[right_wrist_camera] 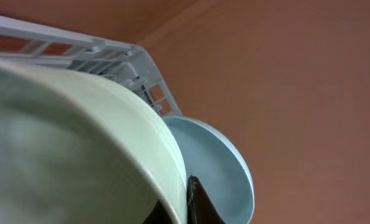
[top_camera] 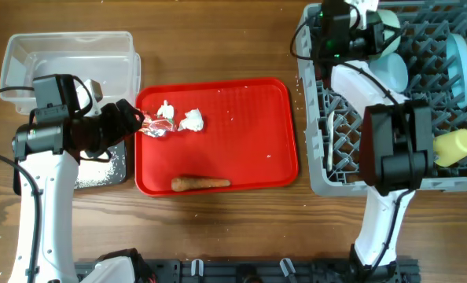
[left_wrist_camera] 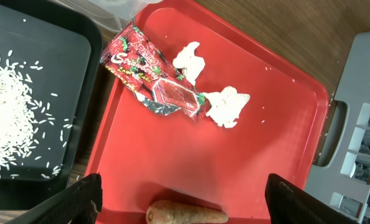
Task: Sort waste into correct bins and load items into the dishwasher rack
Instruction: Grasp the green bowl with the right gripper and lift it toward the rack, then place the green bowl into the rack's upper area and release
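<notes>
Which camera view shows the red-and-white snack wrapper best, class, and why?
The left wrist view: the snack wrapper lies close and unobstructed, its print visible, on the red tray. Overhead shows it only small, at the tray's left edge. The right wrist view does not show it.

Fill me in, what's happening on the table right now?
The left gripper, fingers open and empty, hovers at the left edge of the red tray, beside the snack wrapper. White paper scraps and the carrot stick also lie on that tray; rice sits in the black tray. The right gripper is over the far corner of the dishwasher rack, its fingers apparently pinching the rim of the pale green bowl. The blue plate and yellow cup are already racked.
</notes>
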Tool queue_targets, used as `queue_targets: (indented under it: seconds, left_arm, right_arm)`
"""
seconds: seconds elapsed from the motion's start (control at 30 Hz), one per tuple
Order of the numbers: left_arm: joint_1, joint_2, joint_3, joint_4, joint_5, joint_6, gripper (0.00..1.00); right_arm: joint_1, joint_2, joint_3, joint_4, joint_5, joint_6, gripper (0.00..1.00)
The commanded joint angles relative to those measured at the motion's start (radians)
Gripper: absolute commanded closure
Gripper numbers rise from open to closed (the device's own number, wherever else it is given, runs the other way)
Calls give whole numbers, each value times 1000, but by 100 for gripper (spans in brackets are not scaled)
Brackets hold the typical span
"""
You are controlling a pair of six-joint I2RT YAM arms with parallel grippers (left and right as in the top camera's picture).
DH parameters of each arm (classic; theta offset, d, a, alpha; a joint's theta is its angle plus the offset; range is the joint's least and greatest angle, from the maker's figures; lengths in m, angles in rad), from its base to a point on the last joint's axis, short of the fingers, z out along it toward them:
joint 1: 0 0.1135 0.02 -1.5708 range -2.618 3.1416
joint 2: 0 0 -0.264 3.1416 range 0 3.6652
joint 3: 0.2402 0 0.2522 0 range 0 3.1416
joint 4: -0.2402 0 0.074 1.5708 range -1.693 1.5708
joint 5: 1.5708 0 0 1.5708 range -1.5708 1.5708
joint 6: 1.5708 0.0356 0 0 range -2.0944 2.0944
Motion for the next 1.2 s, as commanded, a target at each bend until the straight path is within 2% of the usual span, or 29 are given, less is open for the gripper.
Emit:
queue_targets:
  seconds: [0.0,0.07,0.17,0.2,0.33,0.47,0.6,0.83,1.03,1.17]
  left_arm:
    - [6,-1,3,-1,2,5,17]
    - [6,-1,3,-1,2,5,17]
    - [6,-1,3,-1,2,5,17]
    - [6,-1,3,-1,2,5,17]
    - [6,-1,3,-1,2,5,16]
    - [6,-1,3,-1,2,5,16]
    - [6,-1,3,-1,2,5,16]
    - [6,-1,3,-1,2,5,16]
    - [6,-1,3,-4,2,5,15]
    - [6,-1,3,-8,1,5,13]
  right_arm:
    - [32,32,0,-11,-9,-1,96]
    - [51,32,0,-13,-17,1,92]
    - [80,32,0,-14,-19,0,47]
    - [90,32,-1,-14,-19,0,29]
    - [127,32,-1,-14,-19,2,15]
    - [164,31,-1,-29,-20,35,12]
    - [199,29,-1,-117,-80,113,12]
    - [229,-60,0,-433,-315,412,8]
    - [229,-307,0,-726,-785,476,8]
    - [229,-438,0,-863,-1407,489,7]
